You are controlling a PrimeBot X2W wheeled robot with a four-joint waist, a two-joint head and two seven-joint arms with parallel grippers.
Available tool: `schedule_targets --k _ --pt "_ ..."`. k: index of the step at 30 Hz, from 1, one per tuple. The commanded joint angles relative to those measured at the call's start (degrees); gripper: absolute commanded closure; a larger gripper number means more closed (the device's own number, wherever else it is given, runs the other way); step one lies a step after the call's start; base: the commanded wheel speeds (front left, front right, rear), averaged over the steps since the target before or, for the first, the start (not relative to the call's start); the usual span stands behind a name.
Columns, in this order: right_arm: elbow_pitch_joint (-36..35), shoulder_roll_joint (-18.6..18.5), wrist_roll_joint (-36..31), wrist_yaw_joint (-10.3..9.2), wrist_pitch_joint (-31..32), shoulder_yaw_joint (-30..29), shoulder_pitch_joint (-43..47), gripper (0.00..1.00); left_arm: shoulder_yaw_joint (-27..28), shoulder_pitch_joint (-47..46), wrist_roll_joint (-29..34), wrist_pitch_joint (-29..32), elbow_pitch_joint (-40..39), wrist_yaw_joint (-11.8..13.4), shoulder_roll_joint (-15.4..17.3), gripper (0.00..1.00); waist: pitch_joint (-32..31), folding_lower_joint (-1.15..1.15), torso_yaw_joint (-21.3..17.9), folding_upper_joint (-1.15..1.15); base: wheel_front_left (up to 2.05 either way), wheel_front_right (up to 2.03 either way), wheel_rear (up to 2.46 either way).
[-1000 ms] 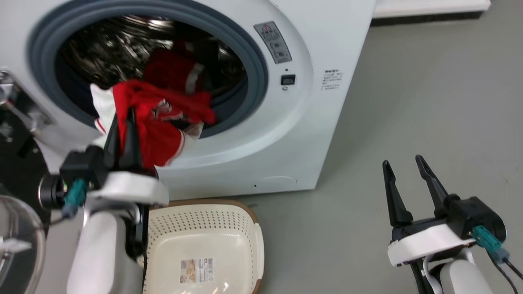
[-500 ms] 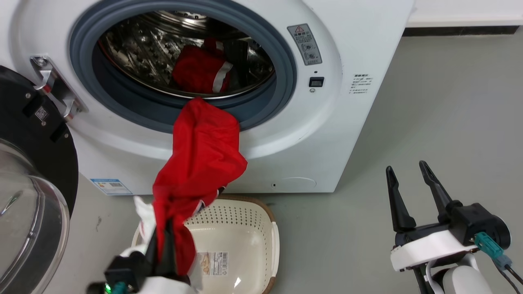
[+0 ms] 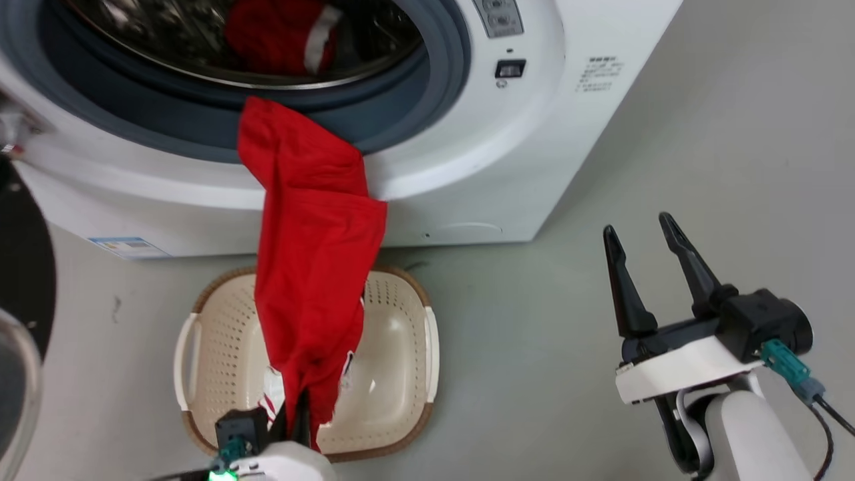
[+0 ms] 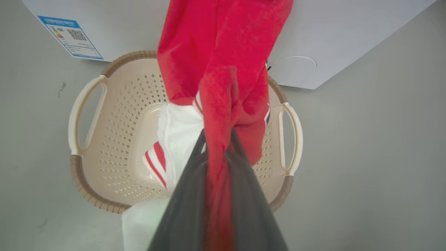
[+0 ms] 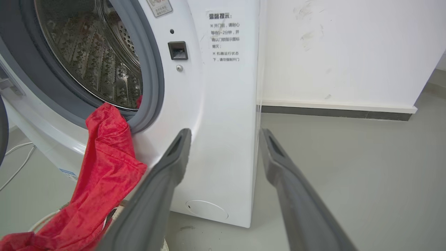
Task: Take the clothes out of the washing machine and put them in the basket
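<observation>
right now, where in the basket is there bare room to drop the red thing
Bare: the basket's left side, between its left handle and the white panel of the garment; also the floor between basket and right hand. Crowded: the basket's middle, where the garment hangs from the washing machine's door ring down to the shut left hand.

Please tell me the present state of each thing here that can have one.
washing machine: door open
hanging garment: stretched from the door ring down over the basket, gripped at its lower end
second garment: lying in the drum
basket: upright on the floor, under the hanging garment
left hand: shut on the hanging garment
right hand: open, empty
</observation>
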Motion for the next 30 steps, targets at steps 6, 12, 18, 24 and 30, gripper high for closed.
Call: schedule_targets --k 6,12,18,24,30 --pt "-1.0 0.1 1.3 -0.03 -0.1 0.4 -3.8 0.00 2.9 -9.8 0.0 -0.2 8.4 0.1 0.2 1.00 9.5 0.00 -3.7 0.00 0.00 0.00 0.00" --pt "-1.5 0.1 1.9 -0.03 -0.1 1.2 -7.0 0.00 6.1 -19.6 0.4 -0.2 15.5 0.6 1.2 1.00 16.3 0.00 -4.8 0.00 0.00 0.00 0.00" --pt "-2.4 0.1 3.5 -0.04 -0.1 3.3 -10.1 0.00 9.8 -28.8 -1.4 -0.2 23.6 2.1 2.9 1.00 23.8 0.00 -7.4 0.00 0.00 0.00 0.00" --pt "-2.6 0.1 4.8 -0.04 -0.1 4.1 -12.2 0.00 11.8 -34.9 -1.2 -0.1 26.9 3.1 5.3 0.90 28.7 0.00 -9.3 0.00 0.00 0.00 0.00" --pt "-1.9 0.1 4.6 -0.04 -0.1 3.7 -13.0 0.00 12.8 -36.3 -0.2 -0.2 27.4 3.1 6.0 0.00 27.6 0.00 -9.0 0.00 0.00 0.00 0.00"
